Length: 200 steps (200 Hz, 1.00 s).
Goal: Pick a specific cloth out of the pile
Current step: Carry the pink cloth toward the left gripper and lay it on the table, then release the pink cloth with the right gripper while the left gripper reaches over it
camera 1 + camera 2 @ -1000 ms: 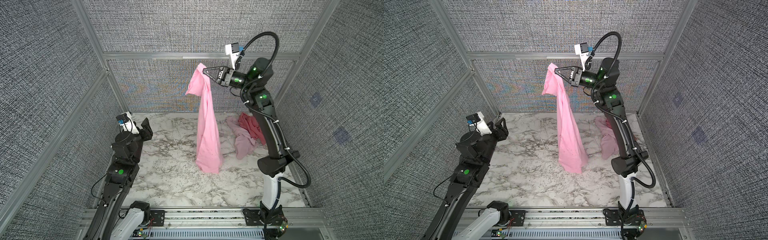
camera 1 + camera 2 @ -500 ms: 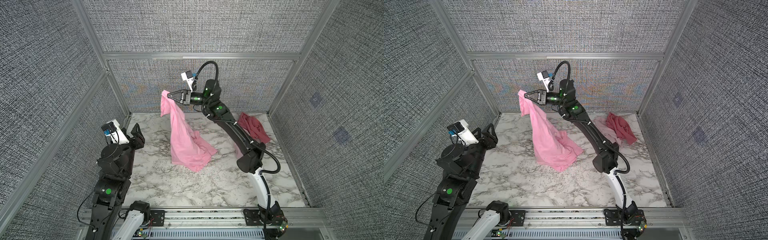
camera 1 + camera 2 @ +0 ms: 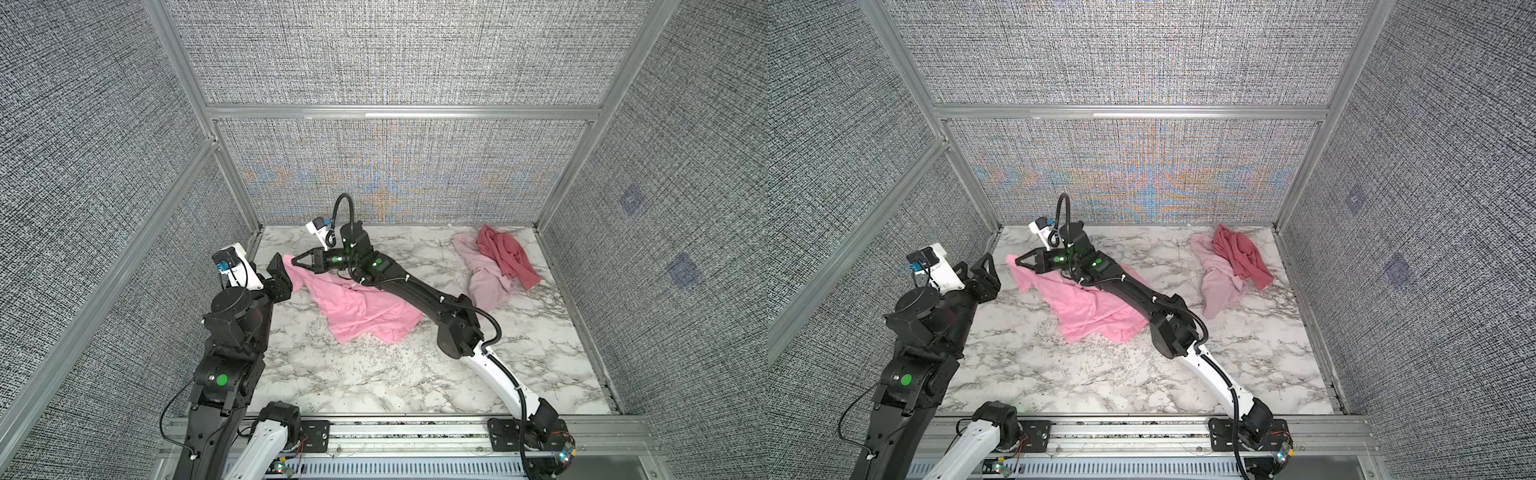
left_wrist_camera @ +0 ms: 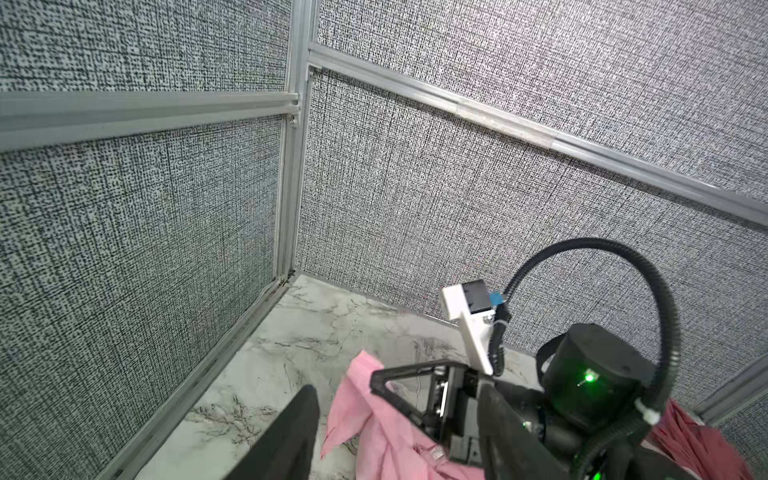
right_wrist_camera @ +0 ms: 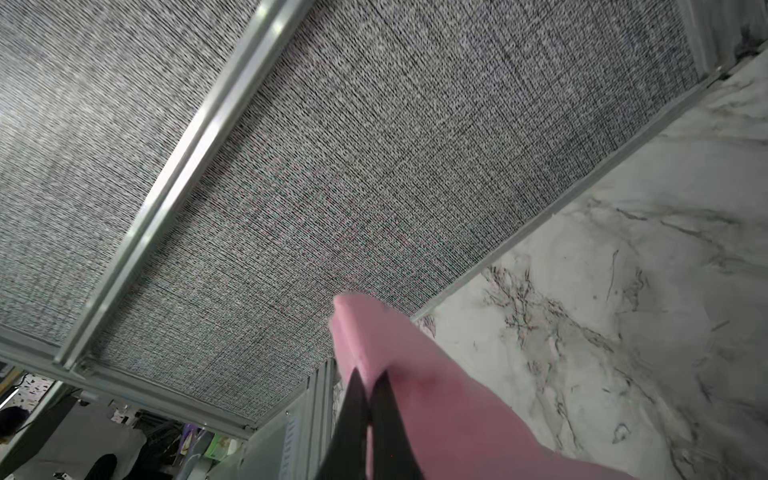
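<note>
**Finding 1.** Your right gripper (image 5: 370, 375) has its black fingers (image 5: 351, 415) pressed together on a corner fold of the bright pink cloth (image 3: 361, 309), a soft bubblegum-coloured fabric garment. In the right wrist view a short tip of fabric sticks out past the fingertips.

**Finding 2.** The rest of the bright pink cloth lies crumpled on the white, grey-veined marble tabletop (image 3: 374, 382), left of centre in both top views. From the pinch it trails back beneath the right arm. Its long axis therefore runs on a diagonal from the rear left of the table toward the middle. I cannot tell whether the pinched corner touches the marble.

**Finding 3.** The pile (image 3: 494, 270) sits in the rear right corner, well apart from the bright pink cloth. It is a pale dusty-pink cloth (image 3: 484, 286) with a darker rose-red cloth (image 3: 507, 257) partly over it.

**Finding 4.** Your left gripper (image 3: 990, 272) stands with jaws spread and empty, just beside the pinched corner. It is far nearer to that corner than to the pile.

**Judgement.** Separation looks complete and release appears to be the step in hand. The fabric lies behind the fingertips, under your right arm. If you let go, I judge you should lift clear before drawing back, or the fingers may drag the bright pink cloth along its own length.
</note>
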Motion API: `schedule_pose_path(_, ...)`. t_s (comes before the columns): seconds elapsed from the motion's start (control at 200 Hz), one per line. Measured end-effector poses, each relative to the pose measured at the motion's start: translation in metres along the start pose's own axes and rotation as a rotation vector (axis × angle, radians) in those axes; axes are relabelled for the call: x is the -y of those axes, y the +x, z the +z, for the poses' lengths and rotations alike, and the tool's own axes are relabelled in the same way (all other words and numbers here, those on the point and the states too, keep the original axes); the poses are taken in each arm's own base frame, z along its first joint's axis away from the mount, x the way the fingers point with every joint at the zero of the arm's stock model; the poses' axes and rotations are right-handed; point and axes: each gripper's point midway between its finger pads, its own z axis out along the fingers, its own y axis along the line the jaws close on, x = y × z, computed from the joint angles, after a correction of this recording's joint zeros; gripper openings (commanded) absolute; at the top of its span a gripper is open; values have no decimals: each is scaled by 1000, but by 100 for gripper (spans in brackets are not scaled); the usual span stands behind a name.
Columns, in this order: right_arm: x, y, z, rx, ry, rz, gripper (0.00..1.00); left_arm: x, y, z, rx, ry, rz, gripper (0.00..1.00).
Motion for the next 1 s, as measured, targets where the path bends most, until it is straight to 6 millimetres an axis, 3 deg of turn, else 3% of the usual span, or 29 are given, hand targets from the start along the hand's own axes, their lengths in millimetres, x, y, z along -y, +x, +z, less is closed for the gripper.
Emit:
schedule_pose_path(0.095,18,30,14,-41,40,10,41,0,6,4,-11,-3,3,63)
schedule_pose_path(0.165,34,47,16,-64,88,23,51,2,10,8,-17,7,4,63)
schedule_pose_path(0.315,54,69,5,-103,184,9,57,5,24,19,-46,21,11,63)
schedule_pose_path(0.475,41,61,-39,-88,284,-58,57,20,43,39,-107,87,25,61)
schedule_pose_path(0.625,38,33,-114,29,429,-119,57,40,77,66,-212,165,39,59)
schedule_pose_path(0.765,51,31,-202,97,618,-109,57,71,119,88,-323,253,63,57)
schedule_pose_path(1.001,41,27,-355,254,905,-91,57,162,204,117,-510,408,153,53)
